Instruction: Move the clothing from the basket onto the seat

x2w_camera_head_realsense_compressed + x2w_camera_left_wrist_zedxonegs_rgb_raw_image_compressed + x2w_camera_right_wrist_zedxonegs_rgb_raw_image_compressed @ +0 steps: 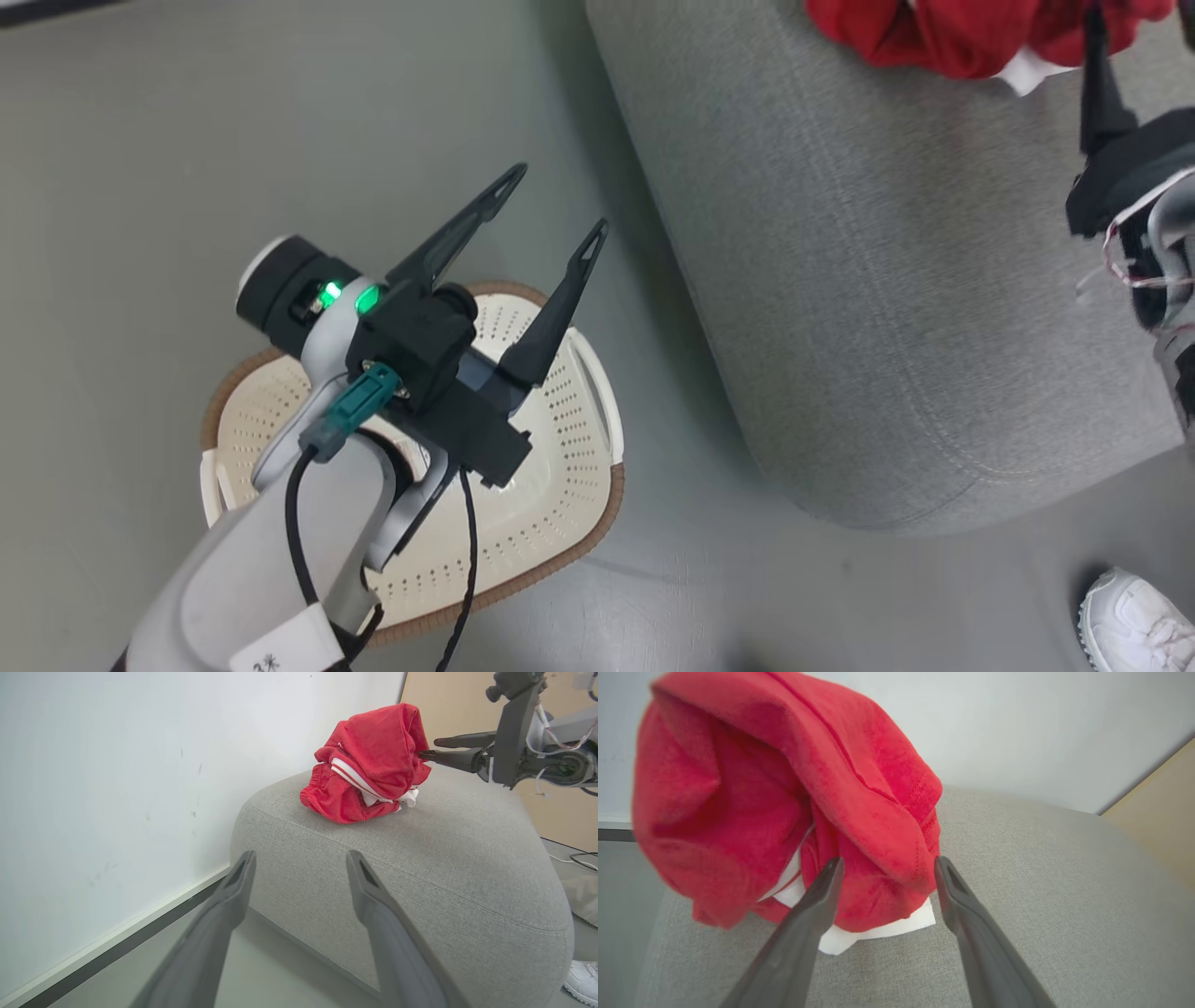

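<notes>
The red clothing [943, 37] with white trim lies bunched on the grey seat [840, 280], at its far end. My right gripper [888, 860] is open, its tips on either side of a fold of the clothing [784, 788] and touching it. In the left wrist view the same gripper [429, 749] comes in from the right, level with the top of the pile [373, 765]. My left gripper [560, 198] hangs open and holds nothing above the cream basket [597, 523], whose visible inside is bare. The left gripper [300, 856] faces the seat's left side.
The basket stands on grey floor just left of the seat's rounded end. A white wall [117, 788] runs behind the seat and a wooden panel [458, 704] stands beyond it. A person's white shoe [1134, 621] is at the seat's near right, with cables [579, 858] on the floor.
</notes>
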Tool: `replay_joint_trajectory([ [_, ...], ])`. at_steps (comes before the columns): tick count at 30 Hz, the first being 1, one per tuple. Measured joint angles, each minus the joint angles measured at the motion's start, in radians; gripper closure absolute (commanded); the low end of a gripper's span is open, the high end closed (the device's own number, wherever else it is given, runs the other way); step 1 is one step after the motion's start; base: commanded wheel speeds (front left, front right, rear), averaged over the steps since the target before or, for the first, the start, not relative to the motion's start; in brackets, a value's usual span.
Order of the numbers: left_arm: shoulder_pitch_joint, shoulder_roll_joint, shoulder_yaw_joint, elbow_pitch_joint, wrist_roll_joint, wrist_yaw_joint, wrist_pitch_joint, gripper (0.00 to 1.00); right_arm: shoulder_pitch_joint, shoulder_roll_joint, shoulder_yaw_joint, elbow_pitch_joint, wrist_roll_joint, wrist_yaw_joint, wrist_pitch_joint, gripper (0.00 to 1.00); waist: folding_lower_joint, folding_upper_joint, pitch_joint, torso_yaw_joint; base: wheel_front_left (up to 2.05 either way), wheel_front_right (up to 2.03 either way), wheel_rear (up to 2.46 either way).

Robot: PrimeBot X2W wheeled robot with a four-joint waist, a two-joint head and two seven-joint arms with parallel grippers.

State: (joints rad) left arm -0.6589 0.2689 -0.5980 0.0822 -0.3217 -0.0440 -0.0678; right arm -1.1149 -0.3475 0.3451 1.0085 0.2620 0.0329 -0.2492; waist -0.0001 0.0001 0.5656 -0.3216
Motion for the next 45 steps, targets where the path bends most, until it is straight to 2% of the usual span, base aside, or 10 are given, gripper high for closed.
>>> replay_joint_trajectory([
  [8,0.065,-0.014,0.024,0.063,-0.04,0.027,-0.043,0.0,0.09,0.007,0.0,-0.021,0.002,0.015,-0.001,0.0,-0.0001,-0.0001,-0.094,-0.023,0.0,0.0,0.0],
  [18,0.14,-0.047,0.058,0.14,-0.067,0.063,-0.103,0.0,0.196,0.026,-0.001,-0.135,0.007,0.03,-0.005,0.0,-0.0002,-0.0002,-0.223,-0.013,0.0,0.0,0.0],
  [31,0.311,-0.023,0.152,0.215,-0.127,0.117,-0.155,0.0,0.388,0.085,-0.023,-0.266,0.047,0.028,-0.007,0.0,-0.0002,-0.0003,-0.376,0.09,0.0,0.0,0.0],
  [45,0.558,0.031,0.254,0.225,-0.164,0.15,-0.173,0.0,0.686,0.14,-0.022,-0.457,0.051,-0.026,-0.007,0.0,-0.0002,-0.0003,-0.55,0.204,0.0,0.0,0.0],
])
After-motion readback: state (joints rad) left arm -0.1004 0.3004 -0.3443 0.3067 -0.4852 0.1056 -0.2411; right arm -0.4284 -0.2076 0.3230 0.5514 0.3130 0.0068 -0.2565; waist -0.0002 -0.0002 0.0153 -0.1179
